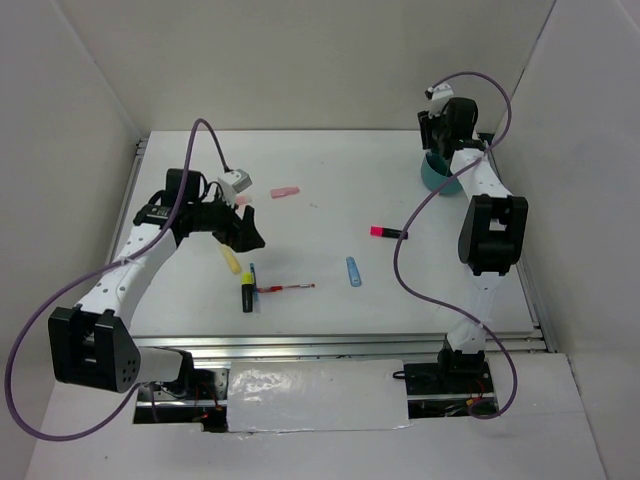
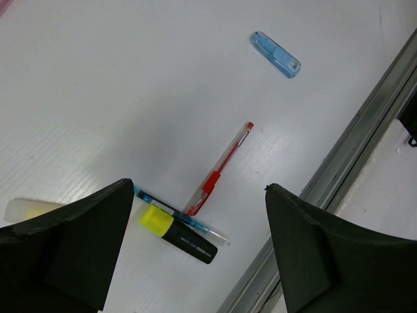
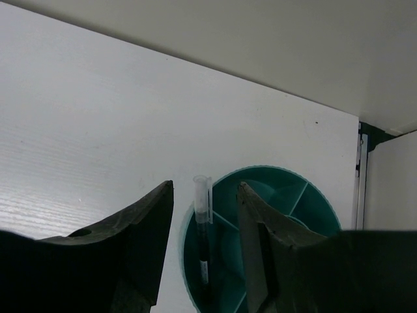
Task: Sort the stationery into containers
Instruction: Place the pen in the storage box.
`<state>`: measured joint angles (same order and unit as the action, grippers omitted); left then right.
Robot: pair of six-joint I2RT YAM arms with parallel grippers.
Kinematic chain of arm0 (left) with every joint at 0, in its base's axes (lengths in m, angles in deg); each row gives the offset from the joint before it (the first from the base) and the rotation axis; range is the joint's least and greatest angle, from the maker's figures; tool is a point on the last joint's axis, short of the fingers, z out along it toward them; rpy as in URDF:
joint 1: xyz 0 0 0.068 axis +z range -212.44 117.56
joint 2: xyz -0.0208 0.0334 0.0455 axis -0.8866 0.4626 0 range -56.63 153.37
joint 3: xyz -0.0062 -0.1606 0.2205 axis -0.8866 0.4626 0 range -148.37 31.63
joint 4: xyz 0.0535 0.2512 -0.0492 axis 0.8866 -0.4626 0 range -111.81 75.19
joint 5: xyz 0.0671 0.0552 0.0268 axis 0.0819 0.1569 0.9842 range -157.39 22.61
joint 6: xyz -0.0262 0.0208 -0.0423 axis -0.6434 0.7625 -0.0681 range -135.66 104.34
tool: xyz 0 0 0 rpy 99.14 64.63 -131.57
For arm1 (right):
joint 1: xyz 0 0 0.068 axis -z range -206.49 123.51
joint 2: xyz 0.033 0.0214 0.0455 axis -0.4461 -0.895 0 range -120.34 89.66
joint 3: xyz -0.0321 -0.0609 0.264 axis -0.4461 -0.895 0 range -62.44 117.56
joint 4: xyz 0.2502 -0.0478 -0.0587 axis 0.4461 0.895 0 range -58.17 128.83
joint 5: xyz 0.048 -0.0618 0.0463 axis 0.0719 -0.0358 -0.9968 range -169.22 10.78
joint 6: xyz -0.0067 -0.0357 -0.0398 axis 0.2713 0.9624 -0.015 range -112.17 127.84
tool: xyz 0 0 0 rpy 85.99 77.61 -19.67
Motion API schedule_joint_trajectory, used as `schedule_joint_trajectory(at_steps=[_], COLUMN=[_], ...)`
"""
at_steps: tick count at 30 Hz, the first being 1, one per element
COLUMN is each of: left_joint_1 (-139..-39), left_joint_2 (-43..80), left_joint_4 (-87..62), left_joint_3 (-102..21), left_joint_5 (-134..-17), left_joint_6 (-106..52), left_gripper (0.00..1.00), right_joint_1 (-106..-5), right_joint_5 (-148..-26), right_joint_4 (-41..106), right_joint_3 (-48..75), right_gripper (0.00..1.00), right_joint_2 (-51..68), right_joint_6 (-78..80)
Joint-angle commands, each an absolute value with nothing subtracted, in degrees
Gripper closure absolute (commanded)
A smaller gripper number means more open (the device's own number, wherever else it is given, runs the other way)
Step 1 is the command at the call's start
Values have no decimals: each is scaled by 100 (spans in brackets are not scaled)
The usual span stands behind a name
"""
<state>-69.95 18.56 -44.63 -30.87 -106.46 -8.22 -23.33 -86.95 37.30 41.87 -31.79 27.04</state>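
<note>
My left gripper [image 1: 245, 230] is open and empty above the table's left half; in its wrist view [image 2: 199, 186] the jaws stand wide apart. Below it lie a yellow-and-black highlighter [image 2: 179, 231], a blue pen [image 2: 151, 199] and a red pen [image 2: 218, 173], touching each other. A pale yellow marker [image 1: 231, 260] lies beside them. A blue marker [image 1: 353, 271], a pink-black highlighter [image 1: 388, 232] and a pink eraser [image 1: 285, 191] lie apart. My right gripper [image 3: 206, 185] is open over the teal cup [image 3: 280, 171], where a dark pen with a clear cap [image 3: 203, 222] leans on the rim, untouched.
A metal rail [image 2: 352, 150] runs along the table's near edge. White walls close in the back and both sides. The right arm hides much of the teal cup [image 1: 436, 180] in the top view.
</note>
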Motion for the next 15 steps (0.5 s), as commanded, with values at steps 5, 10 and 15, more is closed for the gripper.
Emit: schedule_joint_trajectory(at_steps=[5,10,15], left_joint_1=[-7543,-8186,-8828], left_joint_2=[2097,2869,3388], left_joint_4=[-5188,-5690,-5666], left_joint_3=[-3332,-3552,-3456], left_joint_5=[-10634,-9755,-8833], left_joint_6=[481,885,1027], left_gripper=[18,39,44], right_joint_1=[-2359,-2473,-2570], right_joint_5=[-9081,-9739,-10303], right_joint_4=[3929,4465,5054], right_joint_3=[4066,4022,3558], right_gripper=[49,50,50], right_joint_2=[-2400,-1758,-950], right_joint_6=[2428,1953,1645])
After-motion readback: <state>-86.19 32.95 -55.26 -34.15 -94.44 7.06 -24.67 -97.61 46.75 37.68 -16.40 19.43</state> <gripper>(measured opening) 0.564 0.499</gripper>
